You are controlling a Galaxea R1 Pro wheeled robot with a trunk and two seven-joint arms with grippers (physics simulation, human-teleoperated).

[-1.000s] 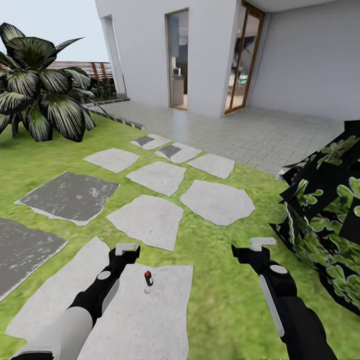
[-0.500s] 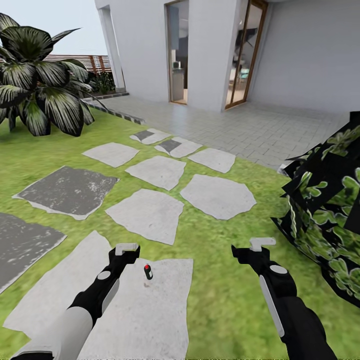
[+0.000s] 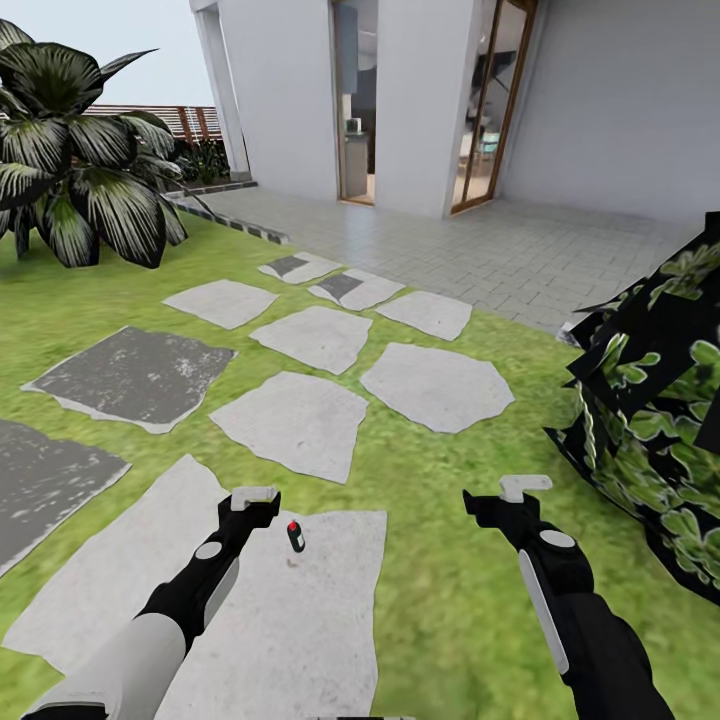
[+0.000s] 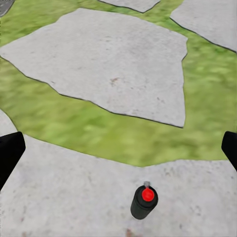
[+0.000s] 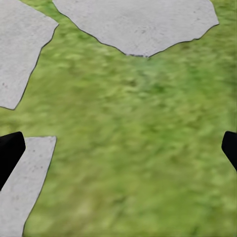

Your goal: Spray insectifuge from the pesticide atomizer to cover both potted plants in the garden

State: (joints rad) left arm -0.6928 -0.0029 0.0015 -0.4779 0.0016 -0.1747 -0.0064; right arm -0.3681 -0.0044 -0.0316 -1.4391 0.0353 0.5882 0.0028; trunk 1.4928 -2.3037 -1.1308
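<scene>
both pincers, left (image 3: 253, 497) and right (image 3: 524, 487), empty (seemingly open) over lawn (image 3: 450, 600).

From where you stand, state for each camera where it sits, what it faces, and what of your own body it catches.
Head view: on the head, facing forward and down over lawn and stepping stones toward the house; both arms show, left gripper and right gripper.
Left wrist view: near the left gripper, facing down at a stone with the pesticide atomizer; dark fingers at the edges.
Right wrist view: near the right gripper, facing grass; fingers at the edges.
Shared: the pesticide atomizer also appears in the head view.
</scene>
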